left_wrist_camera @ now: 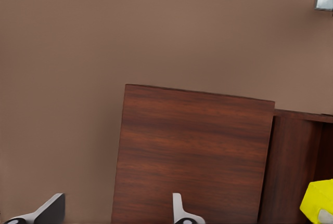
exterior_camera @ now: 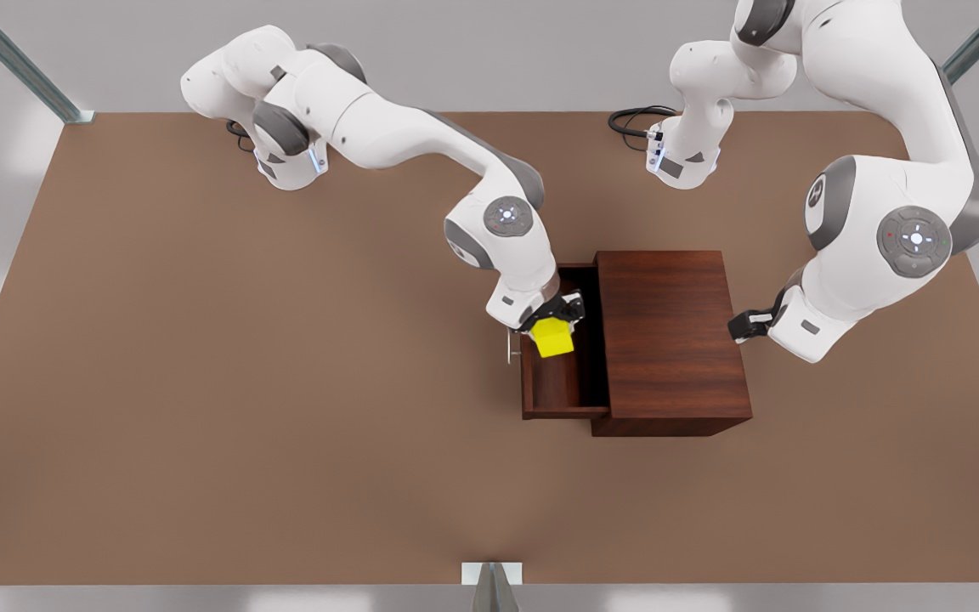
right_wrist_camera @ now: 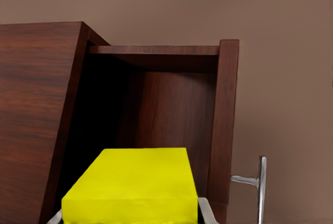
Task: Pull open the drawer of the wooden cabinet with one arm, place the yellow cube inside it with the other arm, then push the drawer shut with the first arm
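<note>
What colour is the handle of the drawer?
Silver; the handle shows best in the right wrist view.

The work surface is a flat, matte brown tabletop (exterior_camera: 200, 382) spanning most of the front view. Light grey floor (exterior_camera: 472, 51) surrounds it. Grey metal frame struts (exterior_camera: 18, 64) run diagonally at both far corners (exterior_camera: 978, 38). A white bracket with a grey post (exterior_camera: 492, 582) sits at the near edge. Lighting is soft and even.

Drawer (exterior_camera: 563, 387) open, interior free below cube (exterior_camera: 554, 337); cabinet (exterior_camera: 670, 336) overhangs inner side.
</note>
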`<state>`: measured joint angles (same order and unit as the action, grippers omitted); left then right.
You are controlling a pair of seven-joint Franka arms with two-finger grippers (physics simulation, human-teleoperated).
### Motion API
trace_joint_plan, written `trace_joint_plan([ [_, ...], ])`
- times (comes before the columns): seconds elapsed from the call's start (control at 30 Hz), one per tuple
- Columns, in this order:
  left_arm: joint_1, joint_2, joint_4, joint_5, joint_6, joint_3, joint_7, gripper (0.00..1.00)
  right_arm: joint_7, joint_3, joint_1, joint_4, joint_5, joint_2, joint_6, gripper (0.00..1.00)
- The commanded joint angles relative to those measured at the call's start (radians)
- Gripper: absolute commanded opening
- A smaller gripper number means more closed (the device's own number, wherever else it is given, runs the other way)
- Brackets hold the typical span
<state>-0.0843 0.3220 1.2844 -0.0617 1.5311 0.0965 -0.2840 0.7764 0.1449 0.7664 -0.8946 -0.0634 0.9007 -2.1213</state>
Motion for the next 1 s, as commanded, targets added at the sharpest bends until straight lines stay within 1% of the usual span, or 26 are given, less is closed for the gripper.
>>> trace_joint_plan([
  [0.0,0.002,0.000,0.000,-0.001,0.001,0.000,0.207,1.00,0.290,-0.004,0.001,0.000,-0.004,-0.003,-0.028,1.00],
  [0.13,-0.002,0.000,0.000,0.006,0.000,0.000,0.191,1.00,0.277,-0.007,-0.032,-0.009,-0.024,-0.045,0.047,1.00],
  [0.17,-0.003,-0.001,0.000,0.078,0.000,0.003,0.105,0.98,0.236,-0.002,-0.084,-0.024,-0.061,-0.101,0.145,1.00],
  [0.2,-0.018,-0.001,0.000,0.117,0.000,0.006,-0.035,0.47,0.112,-0.001,-0.165,-0.029,-0.061,-0.167,0.254,1.00],
  [0.23,-0.074,-0.001,0.000,0.140,0.000,0.006,-0.225,0.21,0.005,-0.002,-0.236,-0.029,-0.061,-0.232,0.374,1.00],
  [0.3,-0.147,0.011,0.000,0.252,0.017,0.006,-0.592,0.21,-0.196,0.007,-0.383,-0.098,-0.059,-0.385,0.540,1.00],
  [0.33,-0.178,0.017,0.000,0.299,0.055,0.006,-0.743,0.21,-0.323,0.009,-0.458,-0.101,-0.058,-0.431,0.622,1.00],
  [0.37,-0.230,0.041,0.000,0.336,0.134,0.006,-0.965,0.21,-0.399,0.009,-0.532,-0.150,-0.058,-0.493,0.662,1.00],
  [0.4,-0.270,0.054,0.000,0.338,0.185,0.005,-1.070,0.21,-0.474,0.010,-0.599,-0.222,-0.049,-0.548,0.661,1.00],
  [0.43,-0.340,0.095,0.000,0.339,0.293,0.006,-1.319,0.21,-0.511,0.012,-0.683,-0.334,-0.006,-0.620,0.638,1.00],
  [0.47,-0.394,0.124,0.000,0.335,0.377,0.005,-1.442,0.21,-0.606,0.015,-0.731,-0.414,-0.003,-0.654,0.581,1.00],
  [0.53,-0.445,0.173,0.000,0.330,0.514,0.003,-1.693,0.21,-0.807,0.015,-0.826,-0.431,-0.001,-0.652,0.575,1.00],
  [0.57,-0.472,0.187,0.000,0.315,0.561,0.003,-1.799,0.21,-0.809,0.015,-0.828,-0.440,-0.010,-0.646,0.577,1.00],
  [0.6,-0.489,0.207,0.000,0.284,0.566,0.003,-1.894,0.21,-0.833,0.015,-0.828,-0.431,-0.010,-0.638,0.583,1.00],
  [0.7,-0.529,0.264,0.000,0.284,0.610,0.003,-2.092,0.21,-0.832,0.007,-0.831,-0.431,-0.003,-0.637,0.569,1.00],
  [0.77,-0.555,0.299,0.000,0.212,0.632,0.000,-2.233,0.21,-0.827,0.013,-0.829,-0.431,-0.003,-0.634,0.560,1.00],
  [0.97,-0.558,0.345,0.019,0.149,0.587,-0.004,-2.284,0.21,-0.824,0.015,-0.826,-0.431,-0.003,-0.634,0.561,1.00],
])
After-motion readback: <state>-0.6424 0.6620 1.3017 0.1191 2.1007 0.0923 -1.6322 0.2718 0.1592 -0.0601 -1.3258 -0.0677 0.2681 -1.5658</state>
